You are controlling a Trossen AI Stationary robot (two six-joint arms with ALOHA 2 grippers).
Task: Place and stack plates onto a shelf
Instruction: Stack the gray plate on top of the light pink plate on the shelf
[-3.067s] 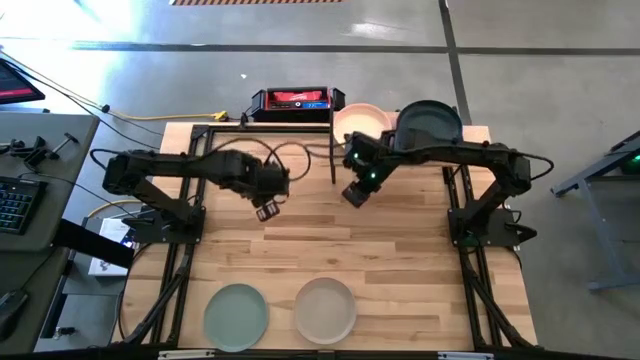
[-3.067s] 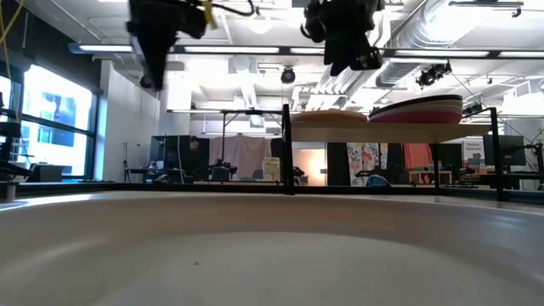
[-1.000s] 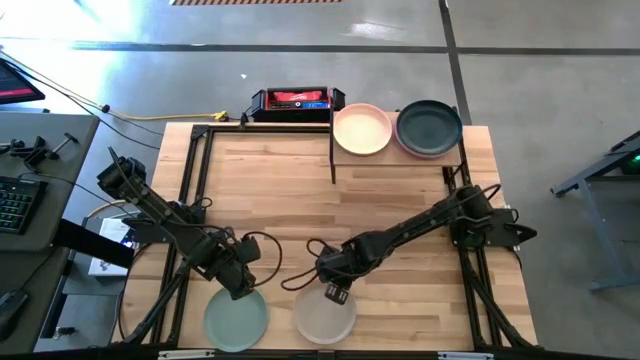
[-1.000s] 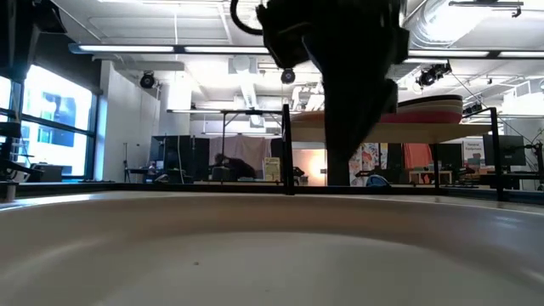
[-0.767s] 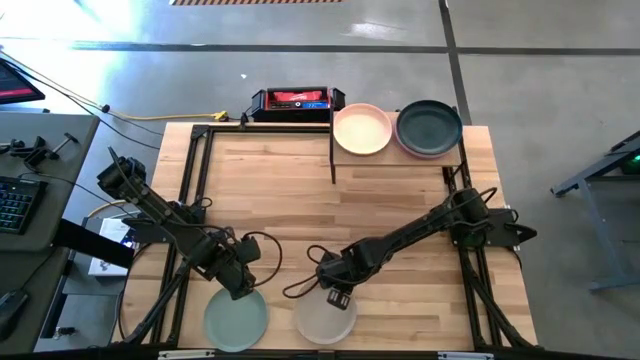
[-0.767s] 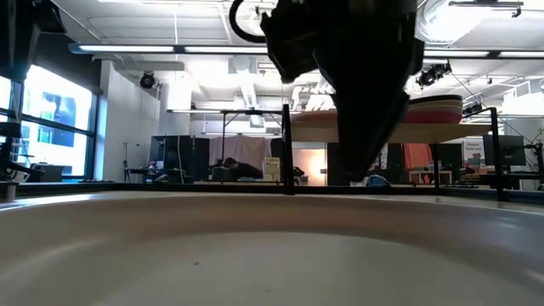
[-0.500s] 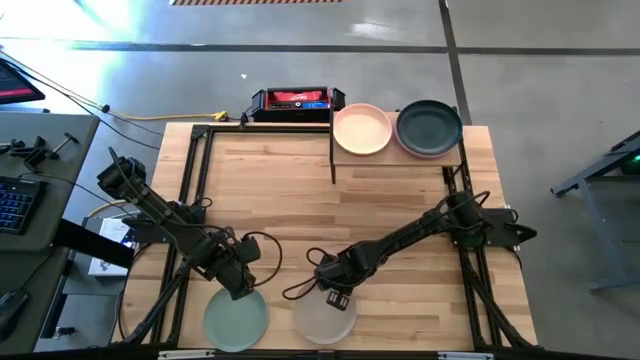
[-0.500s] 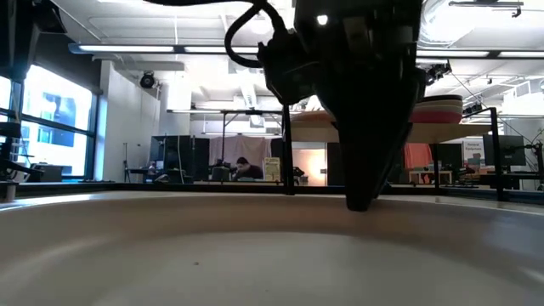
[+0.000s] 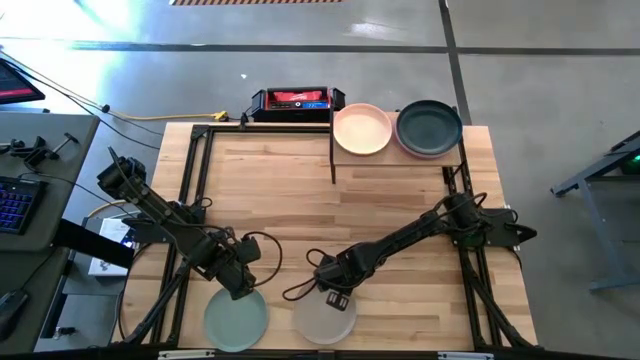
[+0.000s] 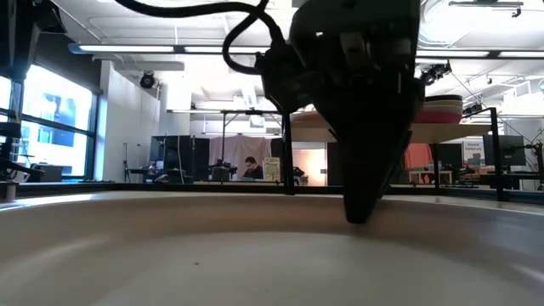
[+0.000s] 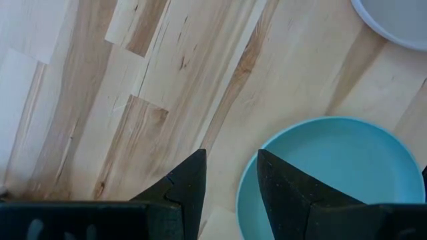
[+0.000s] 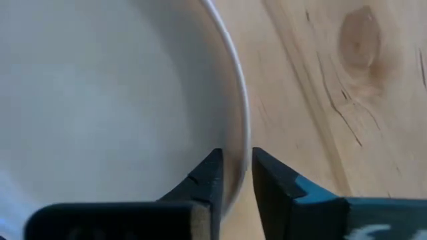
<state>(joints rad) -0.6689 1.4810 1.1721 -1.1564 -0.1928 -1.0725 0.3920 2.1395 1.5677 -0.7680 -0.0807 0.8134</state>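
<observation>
Overhead, a light plank bench [image 9: 300, 190] holds two round matte plates at the bottom edge: sage green [image 9: 236, 318] at lower left, white-grey [image 9: 325, 312] at lower centre. The right hand [image 12: 233, 170] has its fingers nearly closed astride the white-grey plate's rim. The left hand [image 11: 230, 183], fingers apart and empty, hovers above the green plate's rim. On the small wooden shelf [image 9: 395, 160], upper right, sit peach [image 9: 362, 129] and charcoal [image 9: 429, 127] plates.
</observation>
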